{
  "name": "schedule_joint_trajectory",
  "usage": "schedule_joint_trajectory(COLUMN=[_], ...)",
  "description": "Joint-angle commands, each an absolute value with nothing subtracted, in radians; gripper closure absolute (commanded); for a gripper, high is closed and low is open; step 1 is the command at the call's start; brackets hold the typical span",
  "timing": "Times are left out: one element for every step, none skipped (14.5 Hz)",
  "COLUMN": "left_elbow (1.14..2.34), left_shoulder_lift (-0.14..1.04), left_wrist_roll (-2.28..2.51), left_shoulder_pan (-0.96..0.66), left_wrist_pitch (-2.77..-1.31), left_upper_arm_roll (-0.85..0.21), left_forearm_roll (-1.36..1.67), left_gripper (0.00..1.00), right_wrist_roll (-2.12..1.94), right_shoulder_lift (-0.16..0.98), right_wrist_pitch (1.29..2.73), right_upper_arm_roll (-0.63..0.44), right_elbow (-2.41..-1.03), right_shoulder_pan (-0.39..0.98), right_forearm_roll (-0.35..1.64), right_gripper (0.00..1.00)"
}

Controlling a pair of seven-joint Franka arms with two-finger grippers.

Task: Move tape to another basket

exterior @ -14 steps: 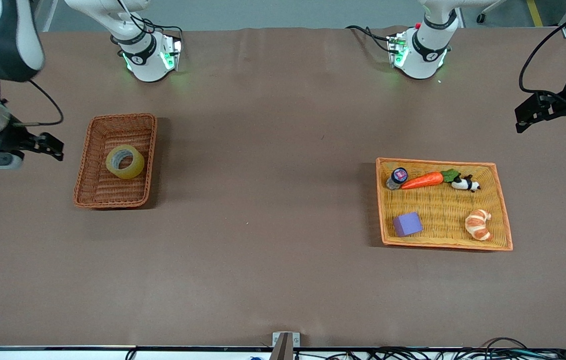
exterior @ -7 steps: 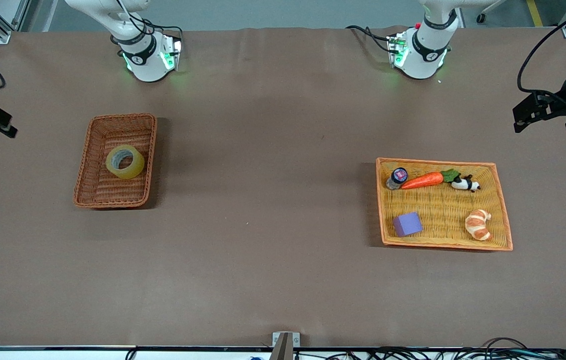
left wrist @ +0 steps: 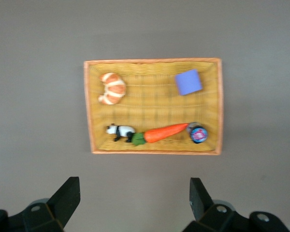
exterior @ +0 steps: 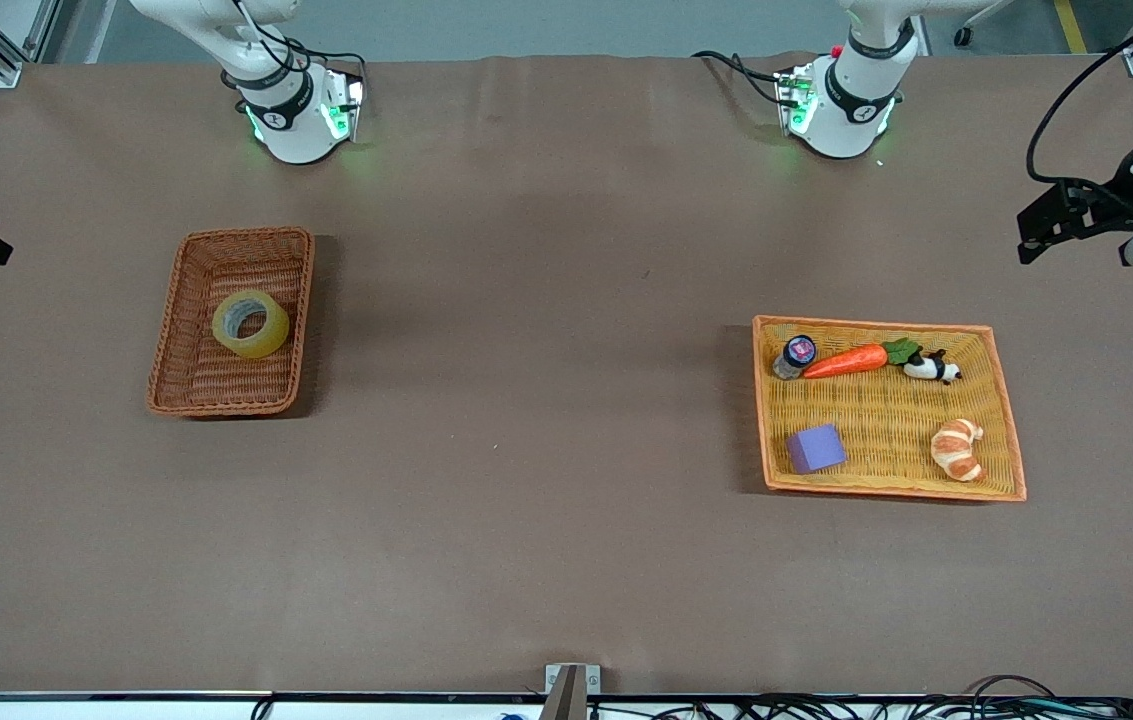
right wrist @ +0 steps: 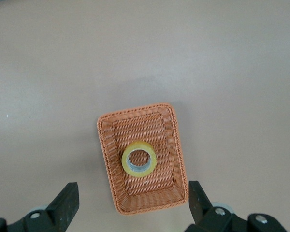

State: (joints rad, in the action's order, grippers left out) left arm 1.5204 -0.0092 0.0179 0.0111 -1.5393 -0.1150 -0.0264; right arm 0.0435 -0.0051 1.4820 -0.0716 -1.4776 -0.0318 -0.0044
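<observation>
You see the thick ring of translucent yellowish tape (exterior: 250, 323) lying flat in the narrow reddish-brown wicker basket (exterior: 188, 389), toward the right arm's end of the brown table (exterior: 526, 400). Your right gripper (right wrist: 130, 205) hangs high above that basket, fingers spread wide and empty. Your left gripper (left wrist: 135, 200), equally wide and empty, hangs above the flat orange-yellow woven tray (exterior: 881, 488) holding a carrot (exterior: 845, 361), croissant (exterior: 958, 449) and purple block (exterior: 815, 448).

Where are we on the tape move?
Tape lies in the reddish-brown basket, alone. Nothing in hand: right gripper and left gripper hang open and empty, above the baskets. The orange-yellow tray holds no tape.
</observation>
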Motion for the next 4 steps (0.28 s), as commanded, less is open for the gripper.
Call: schedule_joint_trajectory(left_elbow=[1.516,1.513,1.513,1.513], left_shoulder_lift=[-0.025,-0.025,-0.025,-0.026], left_wrist_roll=[0.006,0.006,0.005,0.005], left_shoulder_pan=[0.011,0.011,0.011,0.011], left_wrist_pitch=[-1.528,-1.526,-1.526,-1.525], left_upper_arm_roll=[-0.115,-0.115,-0.115,-0.115], left_forearm_roll=[0.009,0.009,0.009,0.011], left_gripper=[0.00,0.00,0.00,0.00], right_wrist_roll=[0.023,0.023,0.023,0.021], right_shoulder_lift=[0.003,0.003,0.003,0.003], right_wrist_pitch=[1.457,1.457,1.457,1.457], right_upper_arm_roll=[-0.058,-0.058,-0.058,-0.058], right_elbow=[-1.459,-1.459,-1.459,-1.459], right_shoulder_pan=[-0.051,-0.051,-0.049,-0.049], right_forearm_roll=[0.015,0.017,0.017,0.017], right_gripper=[0.00,0.00,0.00,0.00])
